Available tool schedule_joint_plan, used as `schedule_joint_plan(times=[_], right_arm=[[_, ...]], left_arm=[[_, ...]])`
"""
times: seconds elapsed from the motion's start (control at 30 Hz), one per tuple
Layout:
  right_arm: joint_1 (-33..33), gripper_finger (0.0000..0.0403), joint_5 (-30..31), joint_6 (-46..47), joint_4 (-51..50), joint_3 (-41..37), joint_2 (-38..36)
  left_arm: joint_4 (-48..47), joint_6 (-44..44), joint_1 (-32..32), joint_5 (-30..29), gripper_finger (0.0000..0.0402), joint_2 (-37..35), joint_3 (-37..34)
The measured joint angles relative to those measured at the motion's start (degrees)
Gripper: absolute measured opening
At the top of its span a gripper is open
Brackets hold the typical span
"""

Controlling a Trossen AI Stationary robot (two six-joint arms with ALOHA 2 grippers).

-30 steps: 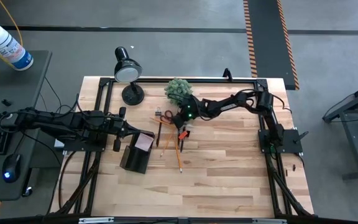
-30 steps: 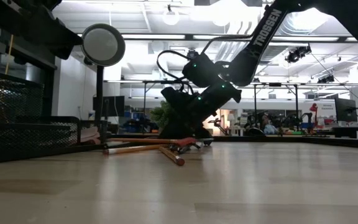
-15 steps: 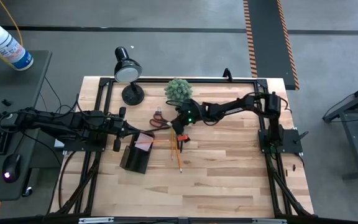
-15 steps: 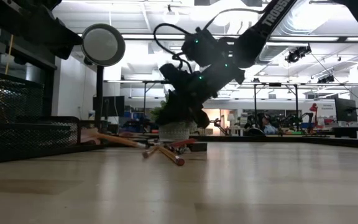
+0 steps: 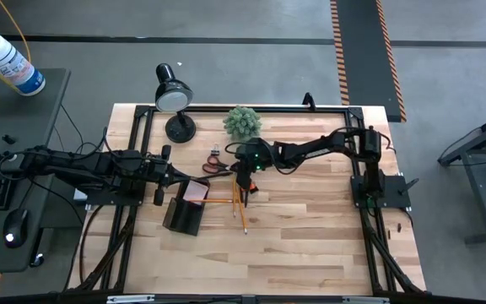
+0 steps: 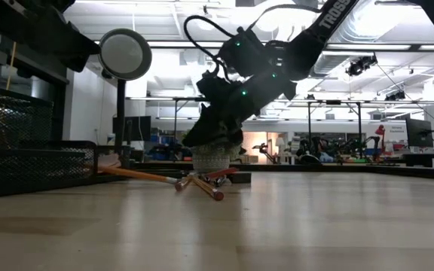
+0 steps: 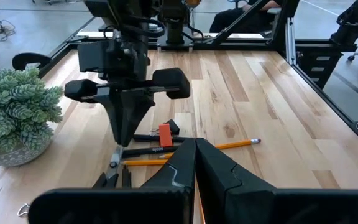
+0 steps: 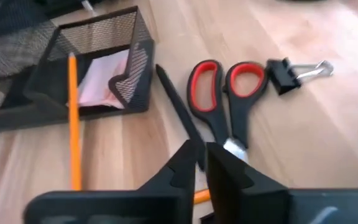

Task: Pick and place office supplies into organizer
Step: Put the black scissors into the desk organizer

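One yellow-orange pencil (image 8: pixel 73 118) leans on the mesh organizer (image 8: pixel 98 37); right end effector (image 8: pixel 201 163) seemingly clenched, empty.

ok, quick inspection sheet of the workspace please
Surface: wooden table, black frame.
Job's things: organizer holding pink notes; pencil leaning on its edge; scissors, binder clip, pen loose on the table.
Clutter: plant, desk lamp.
Grippers: left gripper shut beside organizer; right gripper nearly closed above scissors, holding nothing visible.
Cables: yellow cable on the floor.
Surroundings: bottle, keyboard, mouse on side desk.
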Motion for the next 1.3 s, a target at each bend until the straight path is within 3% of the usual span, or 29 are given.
schedule_joint_plan(times=[0.1, 0.23, 0.43, 0.77, 1.3], right_arm=[[0.6, 0.0066, 3.6, -1.9, 0.7, 0.5, 0.0], [0.8, 0.011, 3.9, -3.2, -0.2, 3.5, 0.3], [0.8, 0.0155, 4.2, -8.6, -16.3, 13.9, 2.2], [-0.1, 0.015, 4.3, -17.1, -35.7, 26.5, 6.2], [-0.3, 0.0193, 5.7, -16.6, -33.7, 27.3, 12.3]], left_arm=[[0.0, 0.0, 0.0, 0.0, 0.0001, 0.0, 0.0], [0.0, 0.0, 0.0, 0.0, 0.0001, 0.0, 0.0], [0.0, 0.0, 0.0, 0.0, 0.0001, 0.0, 0.0], [-0.1, -0.2, 0.0, 0.0, 0.0001, 0.0, 0.0], [-0.1, 0.0, 0.0, 0.0, 0.0001, 0.0, 0.0]])
